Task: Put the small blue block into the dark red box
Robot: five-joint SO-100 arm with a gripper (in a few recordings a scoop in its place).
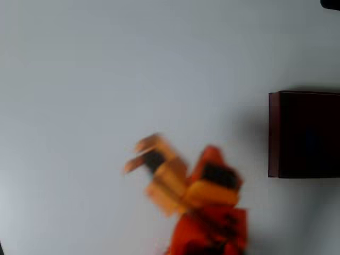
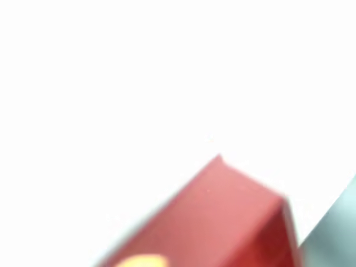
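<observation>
In the overhead view my orange gripper [image 1: 137,154] is smeared by motion blur at lower centre, its two fingers pointing up and left over the bare table. The blur hides whether anything sits between the fingers. The dark red box [image 1: 304,134] stands at the right edge, well to the right of the gripper, with its near-black inside facing up. The wrist view is washed out, and a corner of the dark red box [image 2: 222,217] shows as a blurred red shape at the bottom. The small blue block is out of view.
The pale grey table [image 1: 106,69] stretches wide and bare to the left and above the gripper. The orange-red arm [image 1: 212,228] comes in from the bottom edge. A small dark object [image 1: 330,3] sits at the top right corner.
</observation>
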